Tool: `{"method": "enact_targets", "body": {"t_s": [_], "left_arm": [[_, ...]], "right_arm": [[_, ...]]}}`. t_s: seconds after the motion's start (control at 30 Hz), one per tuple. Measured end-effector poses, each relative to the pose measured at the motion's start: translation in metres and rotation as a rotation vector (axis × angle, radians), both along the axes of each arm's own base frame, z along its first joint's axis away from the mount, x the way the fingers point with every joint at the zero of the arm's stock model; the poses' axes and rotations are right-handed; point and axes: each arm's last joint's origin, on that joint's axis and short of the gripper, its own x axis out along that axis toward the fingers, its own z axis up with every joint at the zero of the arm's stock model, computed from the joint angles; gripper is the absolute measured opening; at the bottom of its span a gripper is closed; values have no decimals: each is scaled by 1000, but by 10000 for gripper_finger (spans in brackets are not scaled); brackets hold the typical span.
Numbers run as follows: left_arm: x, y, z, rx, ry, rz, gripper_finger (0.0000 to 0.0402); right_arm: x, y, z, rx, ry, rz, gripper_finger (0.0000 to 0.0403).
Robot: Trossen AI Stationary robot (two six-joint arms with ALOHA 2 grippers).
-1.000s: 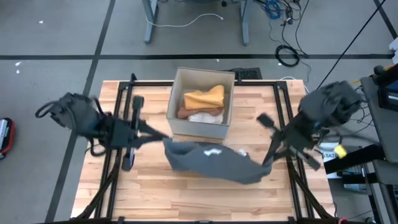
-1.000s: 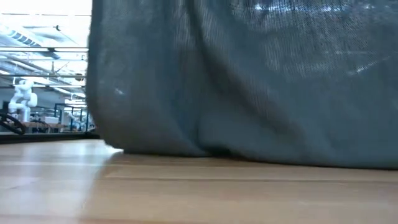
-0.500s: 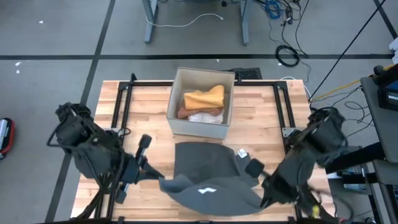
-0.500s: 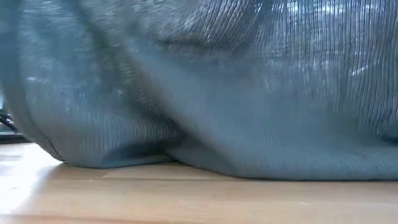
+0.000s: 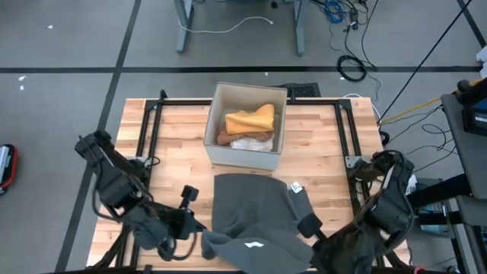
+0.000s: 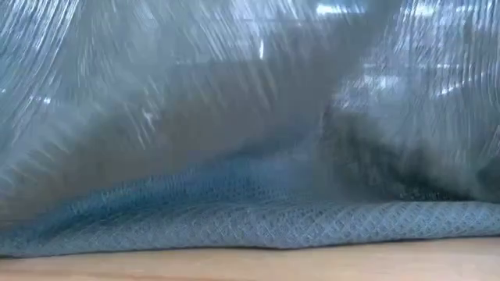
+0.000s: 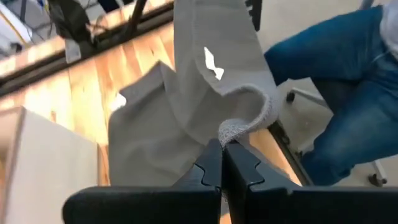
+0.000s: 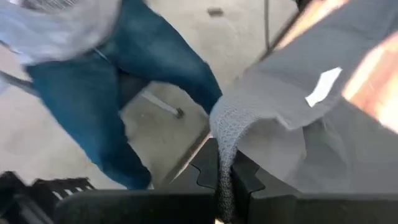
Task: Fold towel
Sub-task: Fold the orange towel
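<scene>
Grey towel (image 5: 255,217): soft, light, limp knit; drapes and sags, likely slips little. Lies mid-counter, reaching the counter's (image 5: 179,148) near edge. Left gripper (image 7: 221,163) and right gripper (image 8: 222,180) each clamped on a near corner; corners remain the best holds.

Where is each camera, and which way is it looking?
High view: above the table, looking straight down; shows both arms, the grey towel and the box.
Low view: at table height, looking level; the towel fills it, no arm shows.
Left wrist view: on the left arm, looking past the shut left gripper pinching the towel.
Right wrist view: on the right arm, past the shut right gripper pinching the towel.
Both wrist views share a person's jeans.
</scene>
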Motion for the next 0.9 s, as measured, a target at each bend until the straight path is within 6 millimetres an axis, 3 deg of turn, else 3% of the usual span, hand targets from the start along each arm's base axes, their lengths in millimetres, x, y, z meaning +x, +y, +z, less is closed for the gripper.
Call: {"method": "enact_targets", "body": {"t_s": [0.43, 0.67, 0.9], "left_arm": [[12, -15, -71, 13, 89, 36, 0], [12, -23, -90, 17, 76, -4, 0], [12, -30, -103, 32, 33, -61, 0]], "right_arm": [[21, 51, -71, -192, 167, -96, 0], [34, 76, -101, -209, 164, -56, 0], [37, 97, -113, -176, 105, 7, 0]]}}
